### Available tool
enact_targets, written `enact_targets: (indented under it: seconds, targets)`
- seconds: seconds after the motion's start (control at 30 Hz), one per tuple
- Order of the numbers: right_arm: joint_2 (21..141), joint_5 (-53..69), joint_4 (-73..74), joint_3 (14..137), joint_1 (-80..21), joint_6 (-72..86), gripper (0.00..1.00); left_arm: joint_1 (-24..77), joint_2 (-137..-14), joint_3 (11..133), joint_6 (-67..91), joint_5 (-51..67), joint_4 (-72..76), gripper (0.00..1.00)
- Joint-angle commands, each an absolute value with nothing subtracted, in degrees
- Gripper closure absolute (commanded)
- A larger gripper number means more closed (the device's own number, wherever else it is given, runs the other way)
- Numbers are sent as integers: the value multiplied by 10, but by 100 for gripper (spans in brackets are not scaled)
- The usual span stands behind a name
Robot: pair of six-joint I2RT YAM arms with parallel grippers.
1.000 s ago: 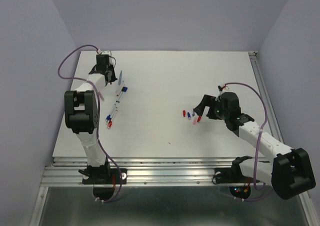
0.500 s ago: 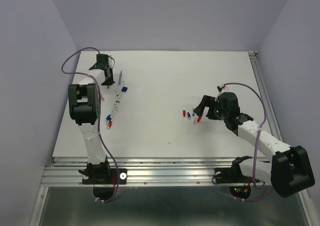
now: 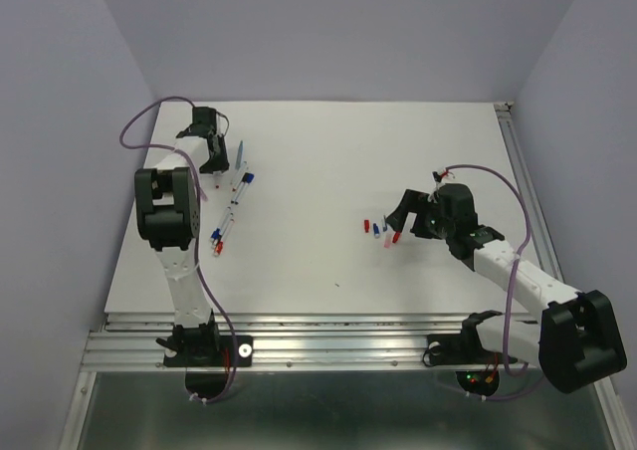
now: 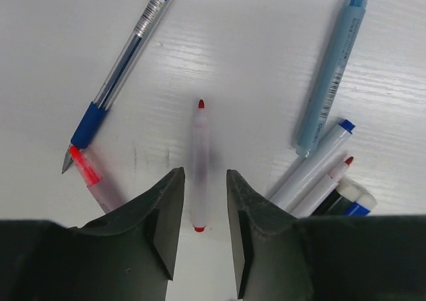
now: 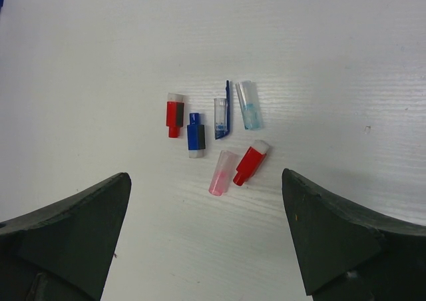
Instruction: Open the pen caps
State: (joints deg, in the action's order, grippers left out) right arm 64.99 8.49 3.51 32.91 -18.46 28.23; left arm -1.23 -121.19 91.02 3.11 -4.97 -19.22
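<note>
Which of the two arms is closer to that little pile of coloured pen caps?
Right. The right gripper hangs close by the pen caps, jaws wide; the left gripper is far across the table, over the pens.

The white table carries several pens at its far left and six small caps right of its middle.

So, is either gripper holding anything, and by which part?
Nothing is held. The left gripper straddles a red-tipped pen near its end, gaps both sides; the right gripper is open above the pen caps.
</note>
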Motion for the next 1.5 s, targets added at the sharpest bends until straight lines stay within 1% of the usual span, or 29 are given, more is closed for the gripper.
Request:
enact_targets:
  seconds: [0.0, 0.1, 0.13, 0.2, 0.23, 0.27, 0.3, 0.33, 0.53, 0.57, 0.63, 0.7, 0.73, 0.8, 0.87, 0.97, 1.03, 1.13, 1.23, 1.47]
  targets:
    - [649, 74, 23, 317, -187, 275, 0, -14, -1097, 921, 62, -42, -195, 55]
    - [642, 69, 24, 317, -186, 276, 0, -5, -1043, 920, 80, -45, -192, 50]
    - [639, 67, 23, 316, -187, 276, 0, -5, -1028, 920, 80, -48, -192, 47]
    - [635, 62, 25, 316, -186, 276, 0, -2, -992, 922, 88, -53, -188, 33]
    - [630, 59, 26, 315, -187, 277, 0, -2, -980, 921, 95, -49, -185, 16]
    - [629, 58, 27, 315, -187, 277, 0, -2, -969, 921, 98, -49, -178, 12]
    - [628, 56, 27, 316, -187, 277, 0, -2, -950, 922, 102, -47, -171, 11]
    - [625, 56, 26, 314, -187, 278, 0, -2, -942, 928, 112, -47, -167, 1]
    - [619, 57, 24, 311, -187, 280, 0, -2, -901, 956, 147, -11, -138, 1]
    - [617, 58, 23, 312, -187, 282, 0, -2, -894, 951, 155, -4, -130, 1]
    - [613, 60, 20, 309, -187, 281, 0, -2, -872, 905, 177, -3, -61, 1]
    - [611, 59, 18, 308, -187, 281, 0, -4, -852, 845, 162, 57, 24, 1]
    - [609, 57, 18, 308, -187, 281, 0, -4, -847, 829, 171, 72, 42, 1]
    - [608, 55, 18, 308, -187, 280, 0, -5, -841, 793, 172, 143, 71, 1]
    - [606, 52, 18, 307, -187, 280, 0, -4, -846, 778, 175, 202, 79, 1]
    - [604, 52, 17, 305, -187, 279, 0, -3, -869, 752, 167, 243, 67, 1]
    - [604, 54, 17, 306, -187, 278, 0, -2, -888, 738, 163, 231, 53, 1]
    - [605, 54, 16, 306, -187, 277, 0, 20, -909, 706, 146, 154, 35, 1]
    - [609, 54, 15, 306, -186, 277, 0, 38, -932, 685, 129, 109, 17, 1]
    - [623, 54, 11, 305, -187, 277, 0, 53, -976, 649, 95, 81, 8, 2]
